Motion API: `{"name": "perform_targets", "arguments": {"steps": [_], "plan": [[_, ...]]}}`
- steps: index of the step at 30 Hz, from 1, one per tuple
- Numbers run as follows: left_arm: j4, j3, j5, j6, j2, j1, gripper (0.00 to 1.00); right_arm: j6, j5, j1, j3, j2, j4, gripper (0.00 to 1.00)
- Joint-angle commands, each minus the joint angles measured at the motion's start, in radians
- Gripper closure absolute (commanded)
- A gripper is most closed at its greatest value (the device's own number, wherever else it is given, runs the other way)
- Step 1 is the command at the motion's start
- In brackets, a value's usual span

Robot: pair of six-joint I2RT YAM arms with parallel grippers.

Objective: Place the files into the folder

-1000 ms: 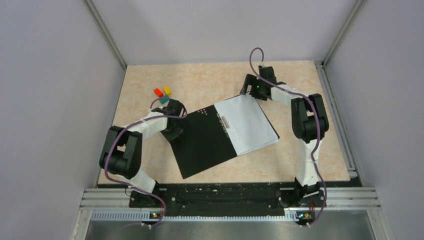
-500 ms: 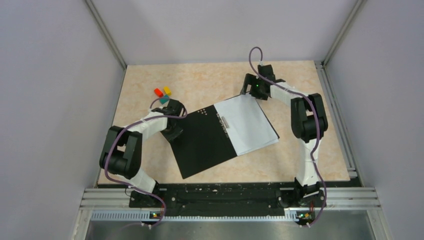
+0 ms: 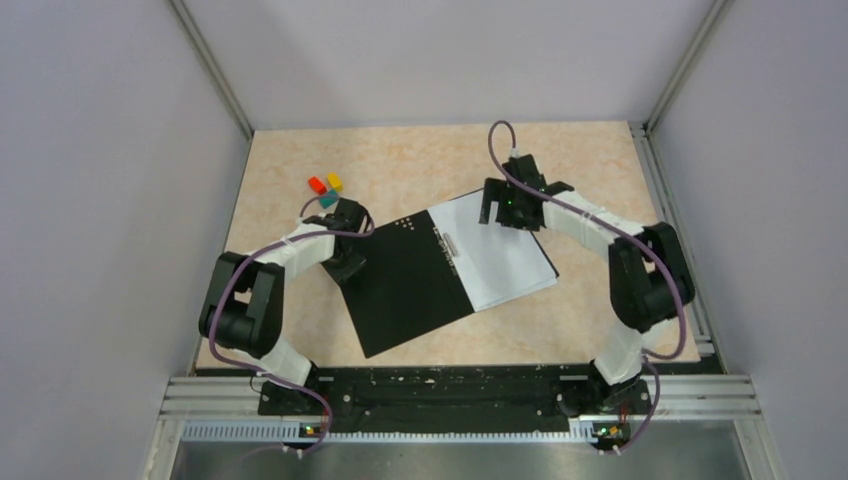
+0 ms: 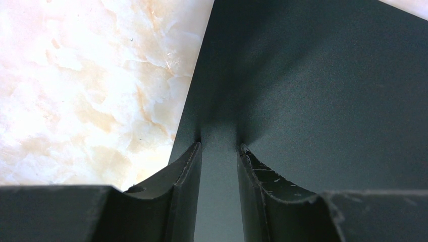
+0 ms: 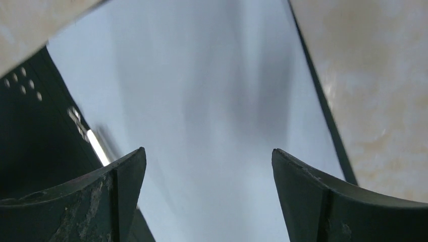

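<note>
The folder [image 3: 400, 290] lies open on the table, black inside, with a metal spine clip [image 3: 447, 250] down its middle. The white files [image 3: 505, 255] lie flat on its right half. My left gripper [image 3: 350, 262] rests at the left edge of the black cover. In the left wrist view its fingertips [image 4: 198, 146] touch the black folder [image 4: 313, 91], a narrow gap between them and nothing in it. My right gripper [image 3: 497, 210] hovers wide open over the far end of the files [image 5: 212, 101]; its midpoint [image 5: 208, 149] is over bare white paper, with the clip [image 5: 96, 146] to its left.
Red [image 3: 316, 184], yellow [image 3: 335, 182] and teal [image 3: 328, 200] blocks sit on the marble table [image 3: 400, 160] just beyond my left gripper. Grey walls stand on three sides. A metal rail [image 3: 450, 395] runs along the near edge.
My right gripper has moved from the folder's far corner towards me, over the white sheets, and its elbow has swung out to the right. The left arm and the folder have not moved.
</note>
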Motion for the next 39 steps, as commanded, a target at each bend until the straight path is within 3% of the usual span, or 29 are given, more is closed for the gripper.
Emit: {"name": "perform_targets", "arguments": {"steps": [1,8,15,39], "plan": [[0.008,-0.022,0.005,-0.011,0.031,0.009,0.63,0.134,0.065,0.055,-0.218,-0.254,-0.022,0.07],[0.013,-0.024,0.006,-0.012,0.028,0.015,0.62,0.293,0.120,0.068,-0.444,-0.529,-0.113,0.03],[0.012,-0.020,0.012,-0.013,0.025,0.018,0.63,0.387,0.207,0.067,-0.578,-0.667,-0.151,0.01],[0.017,-0.011,0.012,-0.001,0.040,0.032,0.63,0.458,0.092,0.012,-0.772,-0.604,0.192,0.01]]}}
